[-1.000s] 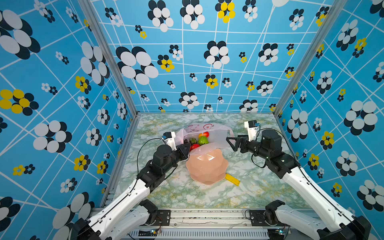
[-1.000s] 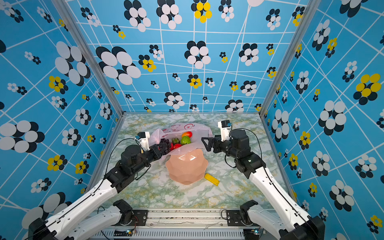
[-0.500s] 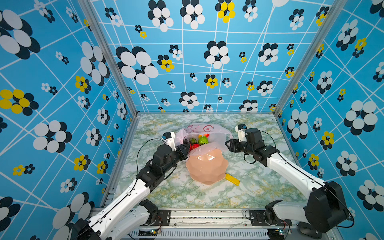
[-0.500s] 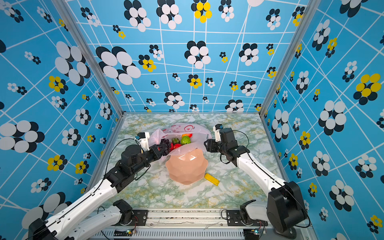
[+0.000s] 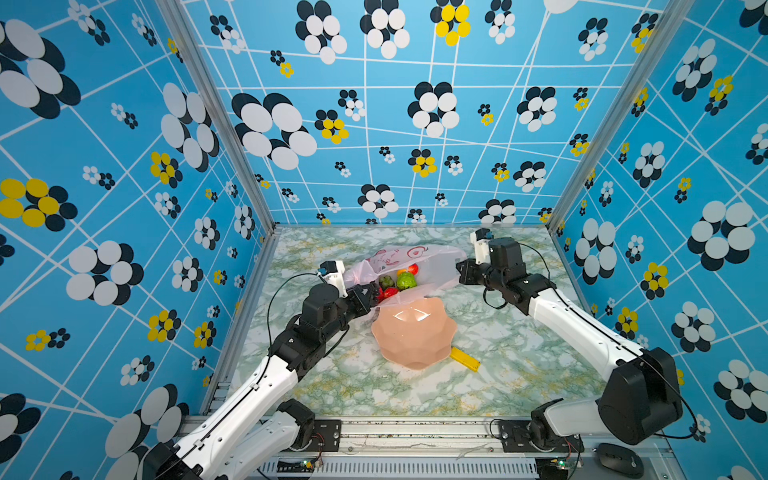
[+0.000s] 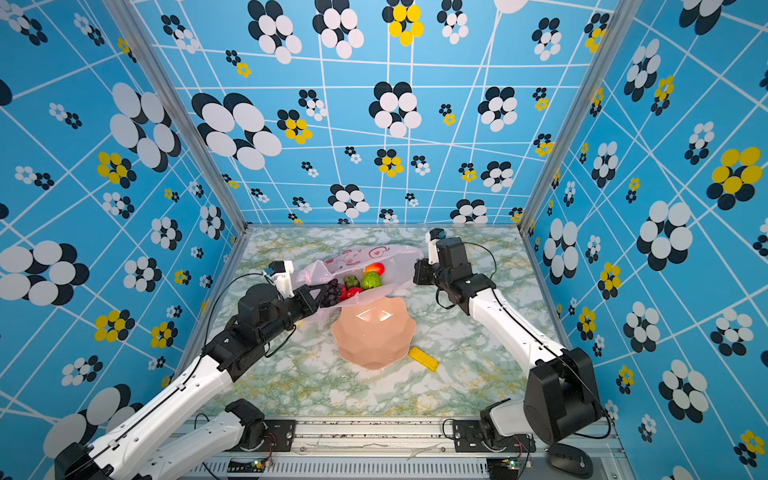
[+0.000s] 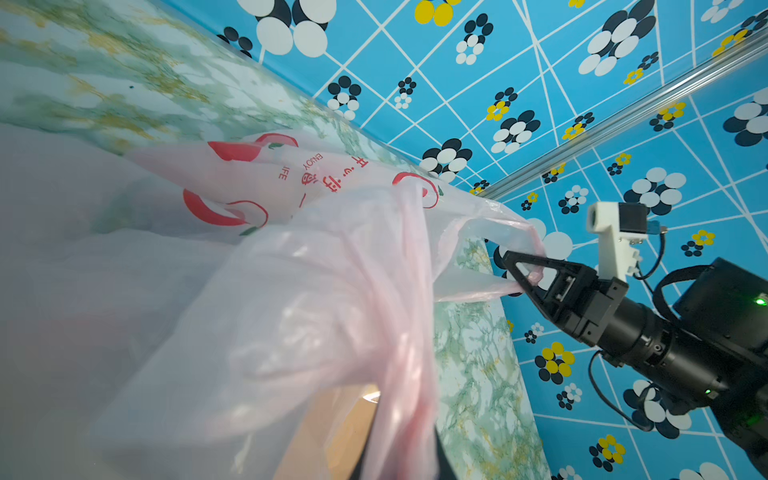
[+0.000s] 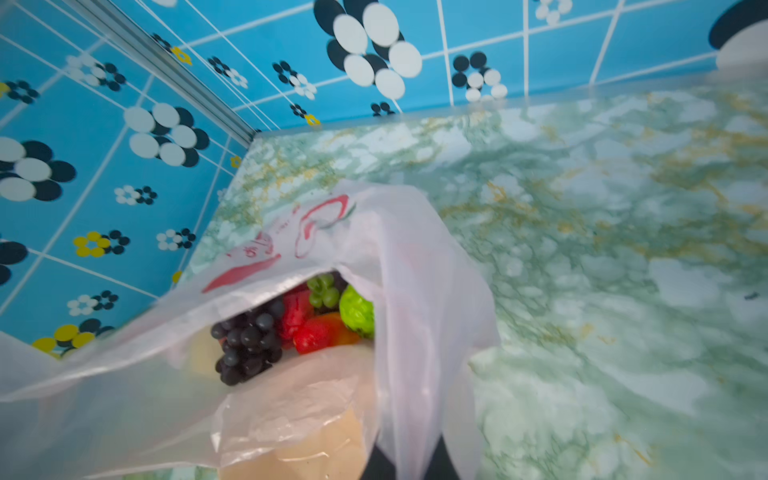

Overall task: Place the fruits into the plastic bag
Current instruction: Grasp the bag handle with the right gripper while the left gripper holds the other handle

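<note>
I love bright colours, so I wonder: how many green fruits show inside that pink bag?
2. A bright green bumpy fruit sits mid-bag in both top views; a darker green clustered one lies just left of it. Others may hide under folds of the plastic bag.

Glossy toy fruits [image 8: 309,328] lie clustered inside the open pale-pink plastic bag [image 8: 419,286].

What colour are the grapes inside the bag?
Dark purple, nearly black. The grapes show best in the right wrist view, inside the pale-pink plastic bag.
</note>
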You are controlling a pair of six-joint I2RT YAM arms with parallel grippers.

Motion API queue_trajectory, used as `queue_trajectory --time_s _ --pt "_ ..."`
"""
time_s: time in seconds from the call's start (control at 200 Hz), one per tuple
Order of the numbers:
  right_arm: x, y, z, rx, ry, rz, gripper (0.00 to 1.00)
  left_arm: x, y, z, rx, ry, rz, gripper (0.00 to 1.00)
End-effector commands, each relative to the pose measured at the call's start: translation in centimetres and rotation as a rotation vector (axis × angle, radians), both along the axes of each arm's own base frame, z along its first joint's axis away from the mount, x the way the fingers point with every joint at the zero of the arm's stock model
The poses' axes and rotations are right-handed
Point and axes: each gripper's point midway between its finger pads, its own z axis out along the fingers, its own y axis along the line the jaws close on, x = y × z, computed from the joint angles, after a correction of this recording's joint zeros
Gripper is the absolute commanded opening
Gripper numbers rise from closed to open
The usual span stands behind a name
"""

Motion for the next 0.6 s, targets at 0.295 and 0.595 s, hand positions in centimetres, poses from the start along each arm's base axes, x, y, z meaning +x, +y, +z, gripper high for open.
queue_trajectory --time_s 0.295,0.595 --pt "7.2 7.2 15.8 0.235 -0.241 0.217 0.00 12.2 3.6 11.7 0.018 -0.042 0.076 0.00" --pt "5.4 8.4 24.8 0.358 -0.430 0.338 0.00 16.4 -5.8 20.1 0.033 -0.170 -0.066 0.00"
